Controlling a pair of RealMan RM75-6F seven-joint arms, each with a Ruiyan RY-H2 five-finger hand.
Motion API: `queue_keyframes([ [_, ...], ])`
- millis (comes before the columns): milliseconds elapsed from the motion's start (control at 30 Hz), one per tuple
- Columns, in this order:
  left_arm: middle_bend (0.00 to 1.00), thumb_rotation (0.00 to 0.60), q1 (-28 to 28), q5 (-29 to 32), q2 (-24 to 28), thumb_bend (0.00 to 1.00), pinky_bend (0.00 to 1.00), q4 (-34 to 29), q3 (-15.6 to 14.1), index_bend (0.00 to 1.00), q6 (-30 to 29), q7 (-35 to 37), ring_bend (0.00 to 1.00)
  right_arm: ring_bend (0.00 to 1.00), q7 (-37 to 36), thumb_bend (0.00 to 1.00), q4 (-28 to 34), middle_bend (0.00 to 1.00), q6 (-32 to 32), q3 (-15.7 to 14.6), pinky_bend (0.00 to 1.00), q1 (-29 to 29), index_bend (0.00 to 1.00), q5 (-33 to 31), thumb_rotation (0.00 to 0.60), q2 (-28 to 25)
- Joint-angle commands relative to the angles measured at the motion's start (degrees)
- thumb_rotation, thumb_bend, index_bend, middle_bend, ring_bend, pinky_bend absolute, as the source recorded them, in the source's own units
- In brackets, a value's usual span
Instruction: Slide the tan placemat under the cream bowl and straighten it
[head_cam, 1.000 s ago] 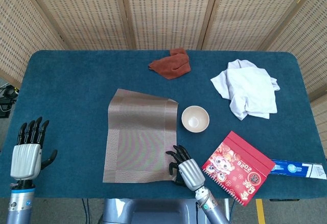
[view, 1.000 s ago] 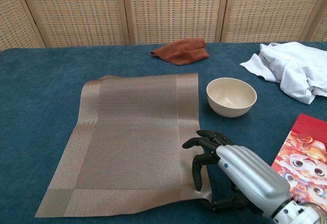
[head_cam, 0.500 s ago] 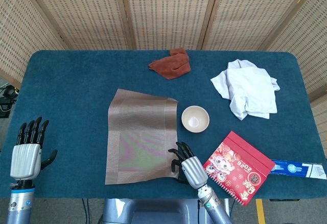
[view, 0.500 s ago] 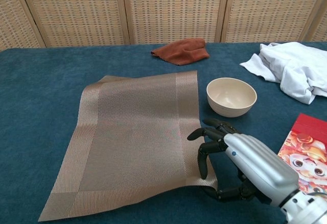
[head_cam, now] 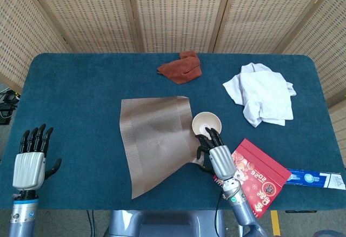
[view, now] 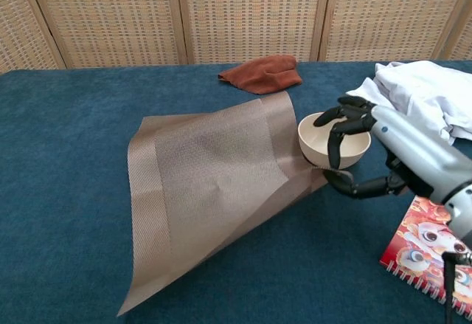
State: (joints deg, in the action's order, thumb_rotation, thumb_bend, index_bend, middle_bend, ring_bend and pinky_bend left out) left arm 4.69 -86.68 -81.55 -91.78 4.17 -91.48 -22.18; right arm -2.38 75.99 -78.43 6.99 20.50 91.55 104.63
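The tan placemat lies skewed on the blue table, its right corner pulled up against the cream bowl. That corner is lifted off the cloth and the mat bows along its right side. My right hand grips this corner just at the bowl's near side, fingers arched over the rim and the thumb low beneath. The bowl stands upright and empty. My left hand hovers open off the table's near left corner, seen only in the head view.
A rust cloth lies at the back centre. A crumpled white cloth sits right of the bowl. A red notebook and a toothpaste box lie at the near right.
My right hand has carried the mat's near right corner forward and right, up to the bowl. The mat has swung round and buckled. The left hand has stayed put.
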Motion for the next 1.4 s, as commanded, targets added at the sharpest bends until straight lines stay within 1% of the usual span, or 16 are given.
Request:
queue_keyframes([
  [33,0.00,0.600,0.03,0.04,-0.08,0.24,0.00,0.05,0.07,0.06,0.03,-0.07,0.00,0.01,0.99,0.60,2.33,0.32,1.43,2.56,0.00,1.15,0.76,-2.34,0.600,-2.74],
  [133,0.00,0.600,0.14,0.27,-0.24,0.24,0.00,0.28,0.18,0.06,0.28,-0.19,0.00,0.01,2.01,0.60,2.95,0.33,2.76,5.17,0.00,2.14,0.77,-4.82,0.600,-5.08],
  [367,0.00,0.600,0.38,0.17,-0.70,0.24,0.00,0.91,0.11,0.06,0.65,-0.53,0.00,0.02,2.07,0.59,3.22,0.33,5.10,8.31,0.00,3.50,0.77,-9.23,0.600,-8.13],
  [500,0.00,0.600,0.45,0.17,-0.85,0.24,0.00,1.02,0.12,0.06,0.75,-0.58,0.00,0.03,0.96,0.59,3.39,0.34,5.05,8.48,0.00,3.45,0.77,-10.11,0.600,-8.67],
  [600,0.00,0.600,0.40,0.02,-0.88,0.24,0.00,0.95,0.01,0.06,0.67,-0.65,0.00,0.03,-0.19,0.59,3.20,0.34,4.88,7.94,0.00,3.20,0.77,-10.41,0.600,-8.85],
  [800,0.00,0.600,0.14,-0.32,-0.66,0.24,0.00,0.86,-0.15,0.06,0.21,-0.32,0.00,0.03,-0.50,0.59,2.18,0.34,4.44,7.83,0.00,3.39,0.78,-10.92,0.600,-9.14],
  [1167,0.00,0.600,0.12,-0.49,-0.50,0.24,0.00,0.70,-0.21,0.06,0.25,-0.23,0.00,0.03,-2.46,0.59,0.74,0.35,4.69,9.93,0.00,3.10,0.78,-14.48,0.600,-12.36],
  [1400,0.00,0.600,0.09,-0.64,-0.65,0.24,0.00,0.66,-0.36,0.06,0.28,-0.55,0.00,0.03,-4.59,0.58,-1.61,0.35,5.49,10.93,0.00,2.48,0.78,-17.37,0.600,-14.26],
])
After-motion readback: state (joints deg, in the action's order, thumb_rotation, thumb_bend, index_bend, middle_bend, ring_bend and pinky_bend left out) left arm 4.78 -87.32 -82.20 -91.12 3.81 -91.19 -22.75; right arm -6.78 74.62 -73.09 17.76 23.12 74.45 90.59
